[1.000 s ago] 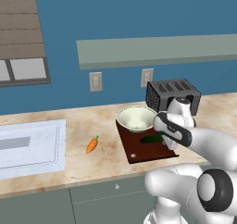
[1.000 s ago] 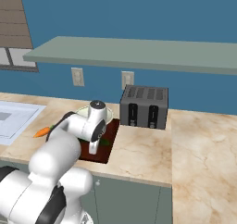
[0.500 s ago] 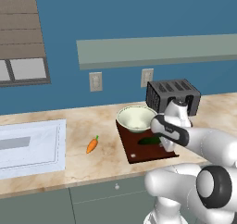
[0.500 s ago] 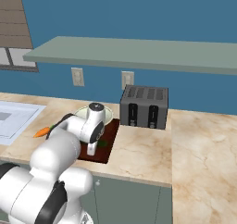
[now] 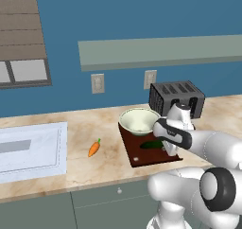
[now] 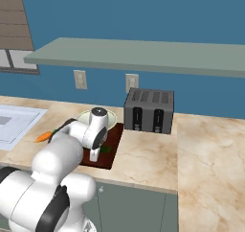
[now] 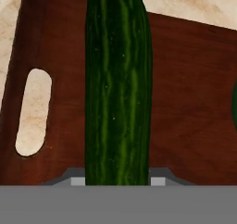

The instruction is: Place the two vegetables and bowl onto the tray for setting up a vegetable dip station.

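The dark green cucumber (image 7: 118,79) runs up the middle of the hand view, low over the reddish-brown tray (image 7: 190,102), with the handle slot (image 7: 32,112) to its left. My gripper (image 7: 118,179) is shut on the cucumber's near end. From the base, the gripper (image 5: 168,149) sits at the tray's (image 5: 142,157) right side, and the cucumber (image 5: 151,145) lies across the tray in front of the pale bowl (image 5: 138,120), which stands on the tray's far end. The orange carrot (image 5: 94,148) lies on the counter left of the tray. The carrot (image 6: 42,137), bowl (image 6: 111,116) and tray (image 6: 106,159) also show from the right.
A black toaster (image 5: 177,97) stands right behind the tray against the blue wall. The white sink area (image 5: 29,149) takes up the counter's left end. Bare marble counter lies between the carrot and the sink, and right of the toaster (image 6: 149,110).
My hand has come down and slightly toward the counter's front with the cucumber, bringing it low over the tray. Bowl and carrot have stayed put.
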Tool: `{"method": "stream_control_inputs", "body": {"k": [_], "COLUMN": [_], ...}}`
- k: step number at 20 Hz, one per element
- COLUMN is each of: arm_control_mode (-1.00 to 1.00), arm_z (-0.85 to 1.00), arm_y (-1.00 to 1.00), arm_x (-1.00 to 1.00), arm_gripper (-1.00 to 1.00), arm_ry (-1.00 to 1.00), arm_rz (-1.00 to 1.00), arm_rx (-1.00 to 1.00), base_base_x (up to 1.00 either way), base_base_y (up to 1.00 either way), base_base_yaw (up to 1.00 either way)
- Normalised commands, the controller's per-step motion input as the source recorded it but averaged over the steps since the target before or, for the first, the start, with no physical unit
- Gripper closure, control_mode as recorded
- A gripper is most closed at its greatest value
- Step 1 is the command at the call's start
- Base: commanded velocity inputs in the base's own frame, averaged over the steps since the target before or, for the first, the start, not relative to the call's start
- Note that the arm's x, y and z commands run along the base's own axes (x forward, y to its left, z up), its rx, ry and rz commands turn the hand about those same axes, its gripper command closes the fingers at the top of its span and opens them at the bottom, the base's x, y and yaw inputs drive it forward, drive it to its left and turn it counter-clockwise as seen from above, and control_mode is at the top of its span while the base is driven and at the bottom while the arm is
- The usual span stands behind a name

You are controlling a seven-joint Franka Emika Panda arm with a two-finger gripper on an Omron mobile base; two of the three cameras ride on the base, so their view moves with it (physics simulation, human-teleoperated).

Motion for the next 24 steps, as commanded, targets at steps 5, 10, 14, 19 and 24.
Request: {"method": "stream_control_inputs", "body": {"k": [5,10,14,19,24], "arm_control_mode": [-1.0,-1.0,-1.0,-1.0,-1.0], "arm_z": [-0.05,-0.05,-0.05,-0.04,-0.02], "arm_y": [0.0,0.0,0.0,0.01,0.0], "arm_x": [0.0,0.0,0.0,0.0,0.0], "arm_gripper": [1.0,1.0,-1.0,-1.0,-1.0], "arm_ry": [0.0,0.0,0.0,0.0,0.0], "arm_rz": [0.0,0.0,0.0,0.0,0.0], "arm_rx": [0.02,0.01,0.0,0.0,0.0], "base_base_x": [0.0,0.0,0.0,0.0,0.0], "base_base_y": [0.0,0.0,0.0,0.0,0.0], "base_base_yaw": [0.0,0.0,0.0,0.0,0.0]}}
